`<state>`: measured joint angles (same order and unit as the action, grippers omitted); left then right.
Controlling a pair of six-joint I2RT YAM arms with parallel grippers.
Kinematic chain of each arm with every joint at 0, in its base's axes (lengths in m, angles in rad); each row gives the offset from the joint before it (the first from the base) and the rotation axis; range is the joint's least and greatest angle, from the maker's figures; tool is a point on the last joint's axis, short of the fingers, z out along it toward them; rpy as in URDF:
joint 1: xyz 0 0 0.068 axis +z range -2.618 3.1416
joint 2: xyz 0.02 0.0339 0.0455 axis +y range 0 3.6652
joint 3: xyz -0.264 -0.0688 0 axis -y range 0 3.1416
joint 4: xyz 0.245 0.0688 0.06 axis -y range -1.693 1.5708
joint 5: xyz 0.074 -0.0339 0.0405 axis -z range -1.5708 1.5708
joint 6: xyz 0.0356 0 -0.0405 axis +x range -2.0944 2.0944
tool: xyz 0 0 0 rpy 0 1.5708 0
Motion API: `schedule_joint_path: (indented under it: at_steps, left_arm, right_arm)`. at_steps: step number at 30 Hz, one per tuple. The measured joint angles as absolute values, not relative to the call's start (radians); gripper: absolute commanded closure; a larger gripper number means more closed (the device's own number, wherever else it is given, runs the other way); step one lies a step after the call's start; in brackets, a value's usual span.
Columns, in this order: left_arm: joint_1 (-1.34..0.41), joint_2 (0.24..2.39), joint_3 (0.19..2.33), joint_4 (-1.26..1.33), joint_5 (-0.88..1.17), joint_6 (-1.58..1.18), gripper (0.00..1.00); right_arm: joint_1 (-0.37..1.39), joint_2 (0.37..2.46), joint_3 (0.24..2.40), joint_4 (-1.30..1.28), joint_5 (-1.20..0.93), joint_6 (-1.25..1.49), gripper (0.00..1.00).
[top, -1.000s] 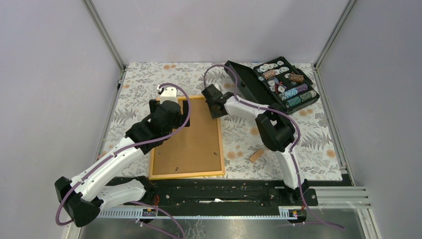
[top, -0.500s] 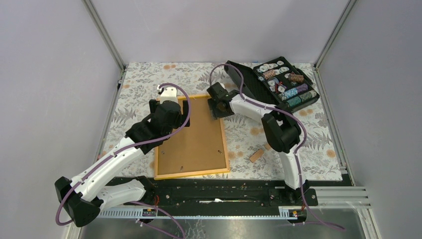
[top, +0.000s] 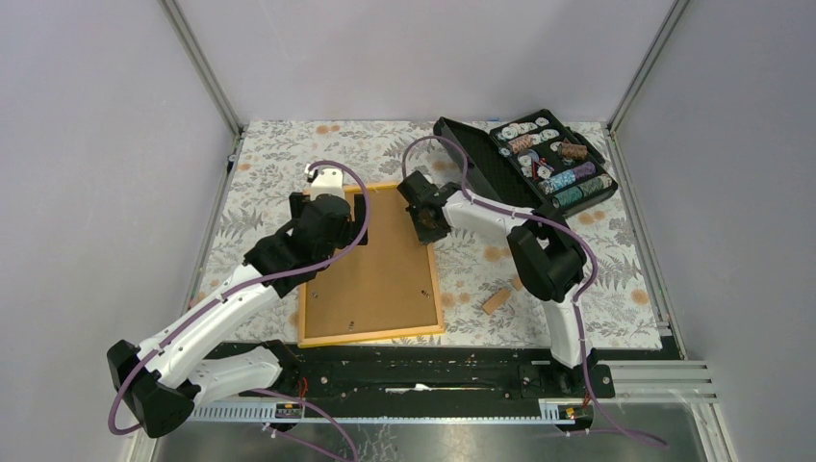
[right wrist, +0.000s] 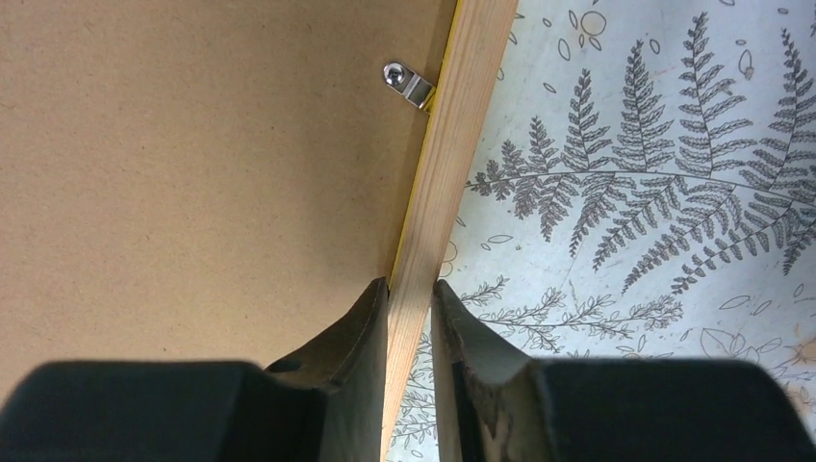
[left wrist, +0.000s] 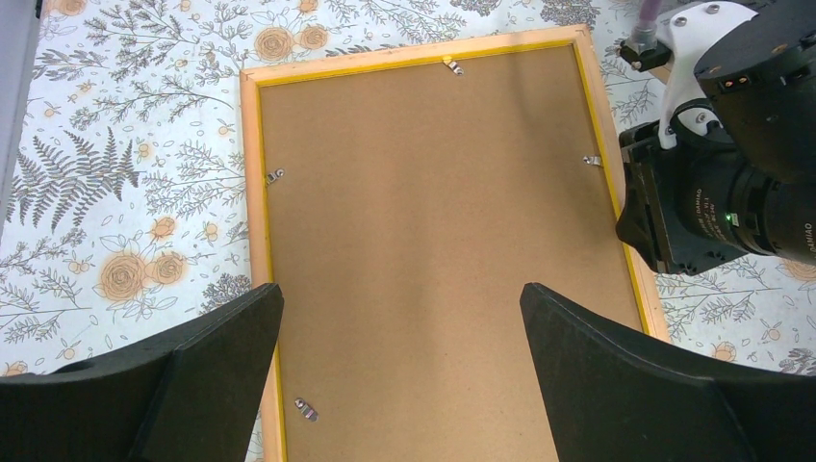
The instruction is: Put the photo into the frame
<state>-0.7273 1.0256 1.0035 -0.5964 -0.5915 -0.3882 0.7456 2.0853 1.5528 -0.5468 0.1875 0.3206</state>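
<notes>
Opening step judged in hand: frame [top: 370, 265] laid back-up, its right rail pinched by right gripper [right wrist: 409, 289]; left gripper [left wrist: 399, 294] spread wide above it; photo not seen; clips [right wrist: 409, 85] likely to be turned next.

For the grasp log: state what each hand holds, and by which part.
Right hand pinches the frame by its wooden side border. Left hand hovers open above it, holding nothing.

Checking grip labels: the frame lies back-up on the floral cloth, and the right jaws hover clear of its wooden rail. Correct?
No: in the right wrist view the right gripper has its jaws pinched on the rail of the frame, not clear of it. It does lie back-up on the floral cloth.
</notes>
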Motion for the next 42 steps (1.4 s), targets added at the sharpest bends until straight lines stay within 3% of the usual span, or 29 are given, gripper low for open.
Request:
schedule_joint_path:
  at_steps: [4, 8, 13, 16, 19, 29, 35, 42]
  left_arm:
    - [-0.727, 1.026, 1.003, -0.596, -0.591, -0.389, 0.01]
    - [-0.727, 1.026, 1.003, -0.596, -0.591, -0.388, 0.01]
    - [-0.727, 1.026, 1.003, -0.596, -0.592, -0.388, 0.01]
    - [-0.727, 1.025, 1.003, -0.596, -0.591, -0.388, 0.01]
    - [-0.727, 1.026, 1.003, -0.596, -0.591, -0.388, 0.01]
    - [-0.727, 1.036, 1.003, -0.596, -0.583, -0.388, 0.01]
    - [-0.727, 1.036, 1.003, -0.596, -0.583, -0.388, 0.01]
    - [-0.727, 1.036, 1.003, -0.596, -0.583, -0.389, 0.01]
  right_arm:
    - [0.746, 2.103, 1.578, -0.550, 0.181, 0.256, 0.90]
    - [0.745, 2.185, 1.700, -0.542, 0.197, 0.183, 0.91]
    - [0.745, 2.293, 1.866, -0.532, 0.223, 0.124, 0.54]
    - [0.745, 2.313, 1.910, -0.559, 0.243, 0.138, 0.37]
    - [0.746, 2.292, 1.889, -0.577, 0.243, 0.178, 0.30]
    - [0.842, 2.037, 1.497, -0.619, 0.236, 0.290, 0.15]
    - [0.865, 1.979, 1.399, -0.600, 0.172, 0.345, 0.16]
    - [0.865, 1.981, 1.393, -0.556, 0.177, 0.381, 0.39]
